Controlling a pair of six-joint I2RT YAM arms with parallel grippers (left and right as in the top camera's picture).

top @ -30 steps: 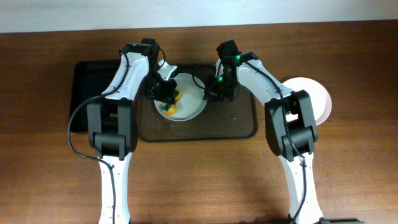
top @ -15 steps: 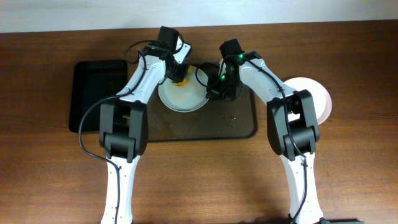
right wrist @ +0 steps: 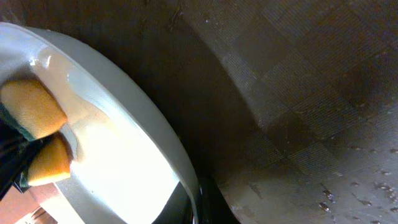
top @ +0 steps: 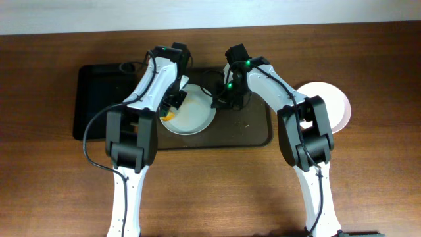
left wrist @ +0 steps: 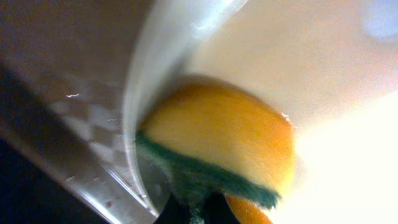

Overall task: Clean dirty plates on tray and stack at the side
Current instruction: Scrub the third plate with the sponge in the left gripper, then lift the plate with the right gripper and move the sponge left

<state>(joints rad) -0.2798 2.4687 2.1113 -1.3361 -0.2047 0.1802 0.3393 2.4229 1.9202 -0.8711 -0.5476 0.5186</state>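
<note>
A white plate (top: 192, 115) lies on the dark brown tray (top: 250, 131). My left gripper (top: 172, 105) is shut on a yellow sponge with a green scrub side (left wrist: 217, 149) and presses it on the plate's left rim (left wrist: 146, 93). My right gripper (top: 222, 100) is shut on the plate's right rim (right wrist: 186, 174); the sponge also shows in the right wrist view (right wrist: 34, 112). A pale pink plate (top: 332, 105) lies on the table to the right of the tray, partly under my right arm. A third plate is not in view.
A smaller black tray (top: 99, 99) lies left of the brown tray. Water drops lie on the brown tray's right part (top: 247, 124). The brown wooden table (top: 217, 191) spreads in front.
My left gripper with the sponge has swept from the plate's left part up to its far rim and back down to its left rim. The plate has shifted slightly. The right gripper keeps its hold.
</note>
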